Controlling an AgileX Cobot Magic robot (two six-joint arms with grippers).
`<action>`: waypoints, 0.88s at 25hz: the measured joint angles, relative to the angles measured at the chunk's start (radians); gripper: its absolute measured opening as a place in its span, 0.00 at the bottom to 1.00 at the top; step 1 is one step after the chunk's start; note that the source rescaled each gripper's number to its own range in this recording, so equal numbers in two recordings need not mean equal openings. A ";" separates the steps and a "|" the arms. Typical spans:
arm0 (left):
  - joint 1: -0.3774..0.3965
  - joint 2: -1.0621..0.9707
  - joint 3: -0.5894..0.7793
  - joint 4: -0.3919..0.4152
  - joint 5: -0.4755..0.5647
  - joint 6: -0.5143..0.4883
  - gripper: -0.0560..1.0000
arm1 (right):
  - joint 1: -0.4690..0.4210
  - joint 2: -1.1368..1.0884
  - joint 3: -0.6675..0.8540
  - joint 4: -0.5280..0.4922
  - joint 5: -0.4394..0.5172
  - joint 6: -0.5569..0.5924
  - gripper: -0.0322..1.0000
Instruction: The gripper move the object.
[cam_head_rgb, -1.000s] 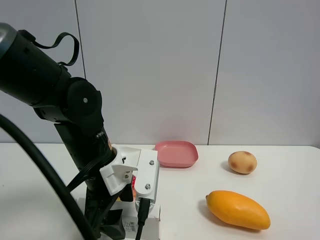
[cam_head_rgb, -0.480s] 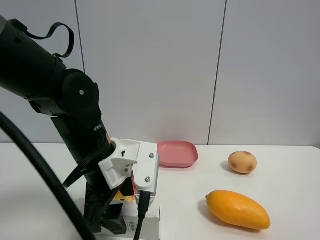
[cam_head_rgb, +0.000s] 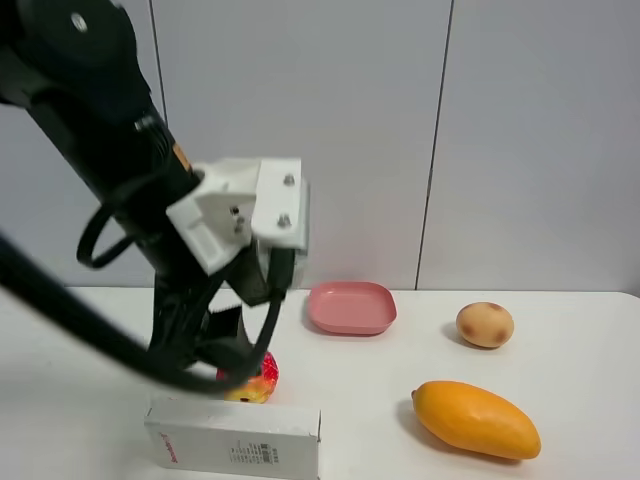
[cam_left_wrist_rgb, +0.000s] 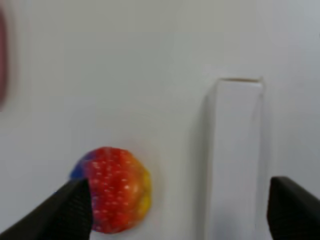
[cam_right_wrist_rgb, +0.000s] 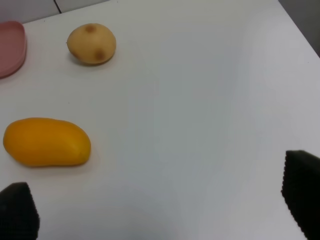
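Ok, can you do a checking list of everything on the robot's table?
Surface: white table, looks clean.
Job's things: white carton lying flat near the front edge, not held.
Clutter: rainbow ball beside the carton, not touching it; pink tray, potato, mango.
Grippers: left gripper open, raised above the ball and carton; right gripper open, holding nothing.
Cables: thick black cable looping along the left arm.
Surroundings: plain panelled wall.
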 joint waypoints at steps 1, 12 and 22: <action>0.005 -0.033 -0.020 0.004 0.003 -0.022 0.71 | 0.000 0.000 0.000 0.000 0.000 0.000 1.00; 0.154 -0.355 -0.247 0.296 0.203 -0.604 0.79 | 0.000 0.000 0.000 0.000 0.000 0.000 1.00; 0.446 -0.633 -0.217 0.354 0.611 -0.902 0.80 | 0.000 0.000 0.000 0.000 0.000 0.000 1.00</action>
